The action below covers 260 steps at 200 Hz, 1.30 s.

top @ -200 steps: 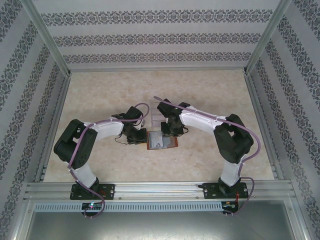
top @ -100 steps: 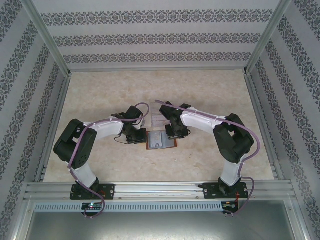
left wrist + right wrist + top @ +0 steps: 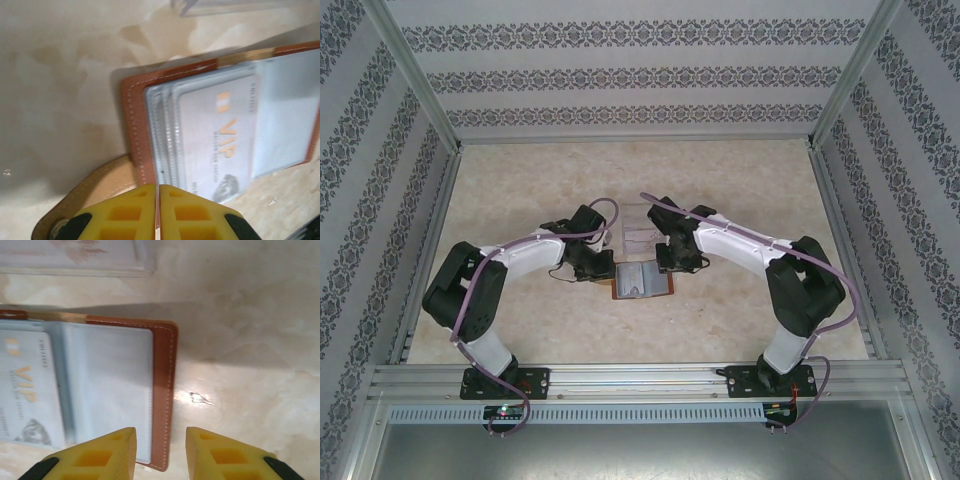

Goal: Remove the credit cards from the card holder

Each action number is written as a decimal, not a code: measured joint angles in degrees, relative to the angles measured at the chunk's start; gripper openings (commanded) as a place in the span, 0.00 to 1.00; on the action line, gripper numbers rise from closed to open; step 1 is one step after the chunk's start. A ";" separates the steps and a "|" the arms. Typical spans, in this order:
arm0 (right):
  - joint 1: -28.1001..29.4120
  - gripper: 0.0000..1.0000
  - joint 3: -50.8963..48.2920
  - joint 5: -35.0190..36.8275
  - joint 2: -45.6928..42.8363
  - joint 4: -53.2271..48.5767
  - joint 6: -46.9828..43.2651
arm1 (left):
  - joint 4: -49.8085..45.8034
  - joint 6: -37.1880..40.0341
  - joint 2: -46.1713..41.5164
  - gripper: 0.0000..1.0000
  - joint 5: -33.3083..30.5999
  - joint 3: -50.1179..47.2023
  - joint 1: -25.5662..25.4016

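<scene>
Left hand (image 3: 159,212) shut and empty just above the holder's edge, right hand (image 3: 160,440) open; sleeved card (image 3: 215,140), thin, stiff, slick, likely wants an edge pinch

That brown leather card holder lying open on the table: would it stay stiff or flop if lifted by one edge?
Probably floppy: the card holder is thin stitched leather lying open flat, so it would likely fold along its middle. Its clear sleeves look glossy, perhaps slippery. Being thin, it may slide on the smooth table when pushed.
</scene>
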 measured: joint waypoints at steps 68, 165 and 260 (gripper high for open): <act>-0.11 0.32 -4.50 -12.50 -0.20 11.21 3.13 | 0.31 -1.40 0.26 0.09 2.34 1.57 -0.92; -1.20 0.31 -7.28 -22.84 1.90 22.84 7.65 | 3.52 -3.50 5.55 0.08 4.70 2.23 -2.03; -1.22 0.31 -7.30 -24.59 5.01 25.20 8.02 | 3.74 -3.48 6.40 0.07 4.70 2.32 -2.03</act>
